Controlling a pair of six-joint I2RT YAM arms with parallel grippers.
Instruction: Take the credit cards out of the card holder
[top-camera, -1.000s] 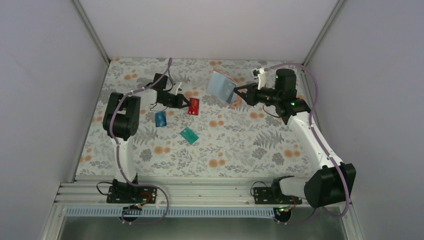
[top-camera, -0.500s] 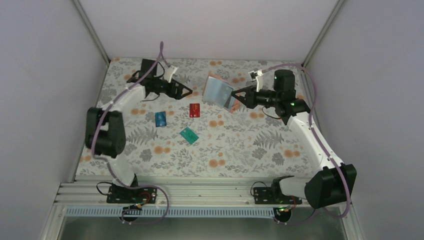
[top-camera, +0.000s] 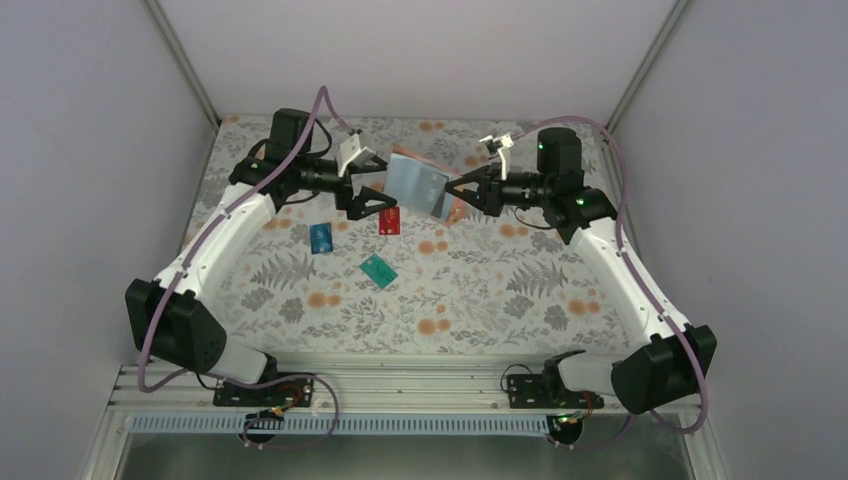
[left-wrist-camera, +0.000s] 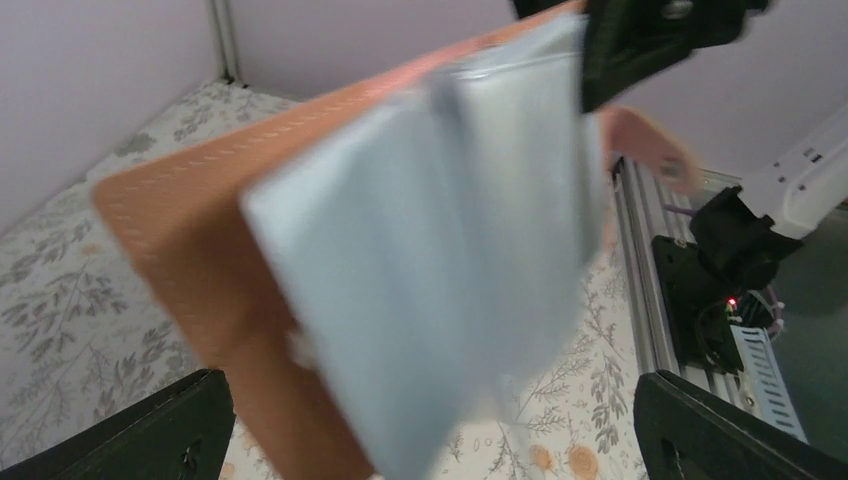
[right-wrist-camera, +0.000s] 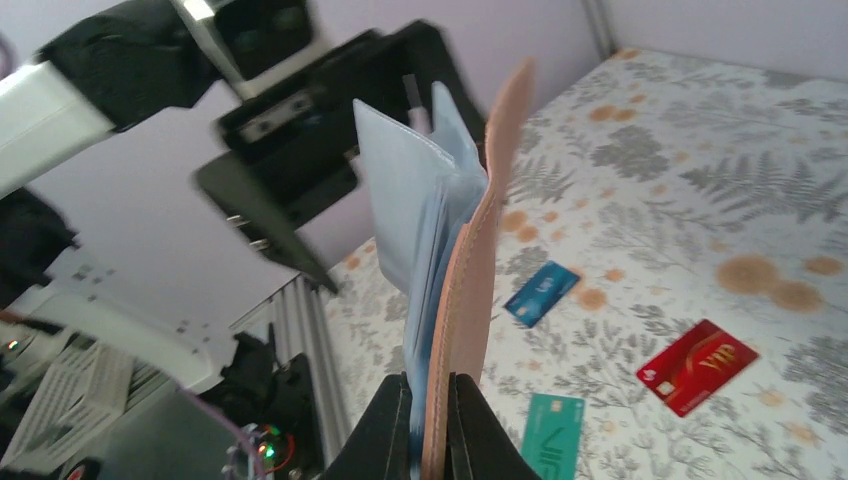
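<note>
Card holder: tan leather cover with pale blue sleeves fanning out of it, held on edge in the air above the far middle of the table.
Sleeves: blurred in both wrist views, so I cannot tell whether any card sits inside them.
Credit cards: three lie flat on the floral cloth, all apart from one another and clear of both arms.
Red card: at about 7 o'clock from the holder, nearest to it.
Blue card: at roughly 8 o'clock from the red one.
Teal card: at 6 o'clock from the red one (the closest to the arm bases).
Right gripper: comes in from 3 o'clock – jaws pinched tight on the holder's edge, leather cover and sleeves clamped between them.
Left gripper: at 9 o'clock of the holder – jaws spread wide and holding nothing; in its own wrist view the black fingers sit at the lower corners with the holder filling the space between.
</note>
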